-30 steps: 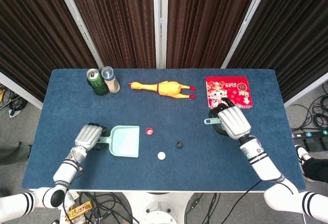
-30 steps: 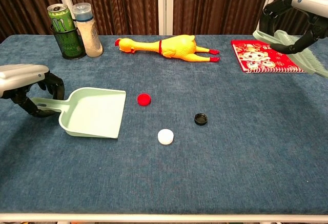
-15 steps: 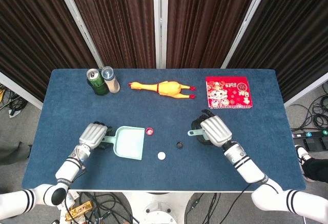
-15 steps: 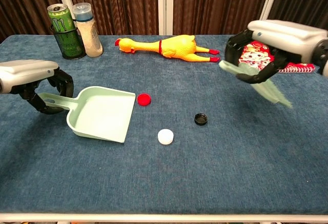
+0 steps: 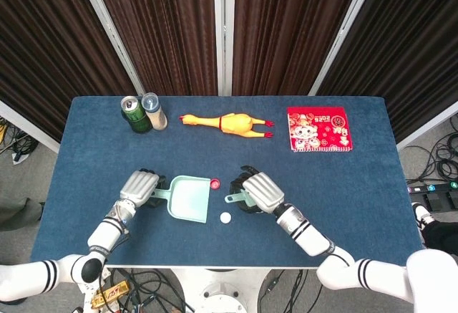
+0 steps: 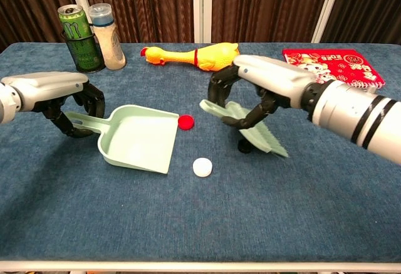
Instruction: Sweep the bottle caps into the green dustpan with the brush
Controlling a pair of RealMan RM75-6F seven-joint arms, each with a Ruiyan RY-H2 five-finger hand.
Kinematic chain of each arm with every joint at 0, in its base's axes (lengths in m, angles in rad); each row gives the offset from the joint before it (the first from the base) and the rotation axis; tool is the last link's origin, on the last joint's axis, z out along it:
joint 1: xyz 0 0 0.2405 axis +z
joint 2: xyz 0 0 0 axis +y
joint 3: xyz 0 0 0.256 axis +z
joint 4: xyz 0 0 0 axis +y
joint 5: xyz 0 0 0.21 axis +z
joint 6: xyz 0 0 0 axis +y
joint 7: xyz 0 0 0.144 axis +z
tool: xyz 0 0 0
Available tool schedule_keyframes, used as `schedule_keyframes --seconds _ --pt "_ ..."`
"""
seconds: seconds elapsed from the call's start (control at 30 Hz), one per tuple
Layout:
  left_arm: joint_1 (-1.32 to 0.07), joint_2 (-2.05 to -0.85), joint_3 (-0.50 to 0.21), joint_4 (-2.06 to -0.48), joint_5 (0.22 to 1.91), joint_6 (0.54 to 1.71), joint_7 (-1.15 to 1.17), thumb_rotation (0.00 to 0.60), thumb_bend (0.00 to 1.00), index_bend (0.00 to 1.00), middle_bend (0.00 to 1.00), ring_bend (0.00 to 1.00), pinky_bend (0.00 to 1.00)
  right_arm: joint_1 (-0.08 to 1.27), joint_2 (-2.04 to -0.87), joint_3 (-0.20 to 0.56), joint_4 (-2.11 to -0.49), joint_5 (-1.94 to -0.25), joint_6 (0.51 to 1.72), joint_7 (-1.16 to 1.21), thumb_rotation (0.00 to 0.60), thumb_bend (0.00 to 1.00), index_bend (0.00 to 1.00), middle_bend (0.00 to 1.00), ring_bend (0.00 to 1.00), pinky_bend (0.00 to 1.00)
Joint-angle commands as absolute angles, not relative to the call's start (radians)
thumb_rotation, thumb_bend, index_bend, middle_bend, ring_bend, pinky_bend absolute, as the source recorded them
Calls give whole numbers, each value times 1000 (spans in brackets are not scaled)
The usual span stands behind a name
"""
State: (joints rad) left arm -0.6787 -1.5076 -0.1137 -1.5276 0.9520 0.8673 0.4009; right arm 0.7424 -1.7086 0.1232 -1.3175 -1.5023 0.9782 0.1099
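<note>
The blue table fills most of both views, and on it the two arms reach toward the middle. The right hand has its fingers wrapped around the handle of the pale green brush, whose bristles slant down toward the near right and reach the cloth. The black cap shows only a little in the chest view, just under the brush and partly hidden behind the bristles; in the head view I cannot see it. The left hand is closed on the handle of the green dustpan, which lies flat with its open mouth facing right, toward the brush. The red cap lies at the far right corner of the dustpan mouth, touching or almost touching the rim, and it is left of the right hand. The white cap lies nearer to the front edge, just right of the dustpan mouth and near-left of the brush bristles, apart from both. At the far side of the table lie the yellow rubber chicken in the middle, the red notebook at the far right, and at the far left the green can in a black mesh holder beside a clear shaker bottle.
</note>
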Motion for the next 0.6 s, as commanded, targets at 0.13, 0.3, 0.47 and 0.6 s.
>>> schedule_keyframes --seconds 0.13,0.3,0.47,0.6 --pt "-705 -1522 -118 -1548 914 865 428 600 366 537 490 329 264 767 -1787 136 -1268 -1508 988 145 600 569 804 708 339 159" --pt "-734 -1540 -126 -1553 878 862 451 600 366 537 492 329 265 780 -1821 147 -1251 -1503 990 175 600 570 804 707 338 159" --pt "-768 -1567 -133 -1552 846 862 481 600 366 537 493 329 265 788 -1834 150 -1236 -1498 987 190 600 571 803 708 339 159" --pt "-797 -1586 -142 -1550 819 859 502 600 366 537 494 329 266 786 -1833 147 -1234 -1502 996 203 600 572 803 707 339 159"
